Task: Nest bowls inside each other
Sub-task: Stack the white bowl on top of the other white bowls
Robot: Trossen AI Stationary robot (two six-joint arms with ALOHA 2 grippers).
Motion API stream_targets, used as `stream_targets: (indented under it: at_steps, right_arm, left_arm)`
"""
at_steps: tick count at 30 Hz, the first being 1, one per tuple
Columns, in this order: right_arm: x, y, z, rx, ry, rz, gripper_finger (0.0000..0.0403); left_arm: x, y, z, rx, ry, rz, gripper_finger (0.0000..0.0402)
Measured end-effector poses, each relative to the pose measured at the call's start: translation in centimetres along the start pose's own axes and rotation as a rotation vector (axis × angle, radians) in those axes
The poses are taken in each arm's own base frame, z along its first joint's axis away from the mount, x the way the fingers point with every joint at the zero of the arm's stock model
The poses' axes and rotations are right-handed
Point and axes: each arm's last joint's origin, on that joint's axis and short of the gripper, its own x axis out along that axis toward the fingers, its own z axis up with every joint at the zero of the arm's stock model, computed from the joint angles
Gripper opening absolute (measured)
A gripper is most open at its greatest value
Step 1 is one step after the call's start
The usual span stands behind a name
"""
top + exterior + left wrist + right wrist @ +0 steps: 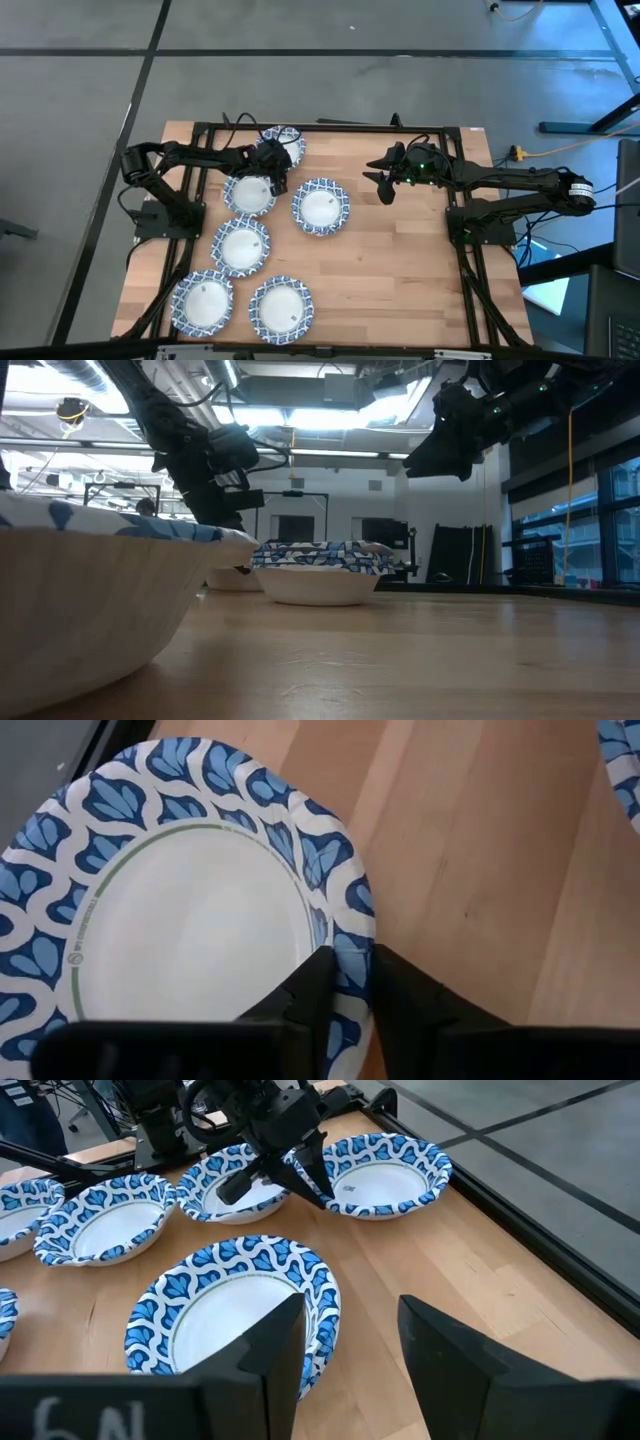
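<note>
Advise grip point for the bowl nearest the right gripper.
Likely its patterned rim: the bowl sits upright and apart from its neighbours, so one finger can go inside and one outside. The right gripper hangs open on its right, so come down on that near edge.

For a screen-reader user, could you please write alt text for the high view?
Six blue-and-white bowls lie on the left half of a wooden table. The left gripper sits between the two farthest bowls; the right gripper hovers, fingers open, over bare wood.
</note>
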Motion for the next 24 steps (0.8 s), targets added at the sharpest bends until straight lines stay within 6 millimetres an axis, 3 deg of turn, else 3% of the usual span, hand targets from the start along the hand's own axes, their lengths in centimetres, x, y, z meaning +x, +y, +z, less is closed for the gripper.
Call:
stream_targets:
  at_steps: [13, 24]
  right_arm:
    - [0.0, 0.0, 0.0, 0.0, 0.004, -0.001, 0.0162]
    - [0.0, 0.0, 0.0, -0.001, 0.005, -0.001, 0.0162]
  left_arm:
    - [-0.1, 0.1, 0.1, 0.001, 0.004, 0.018, 0.0031]
    - [-2.5, 1.1, 4.5, 0.044, 0.016, -0.005, 0.0029]
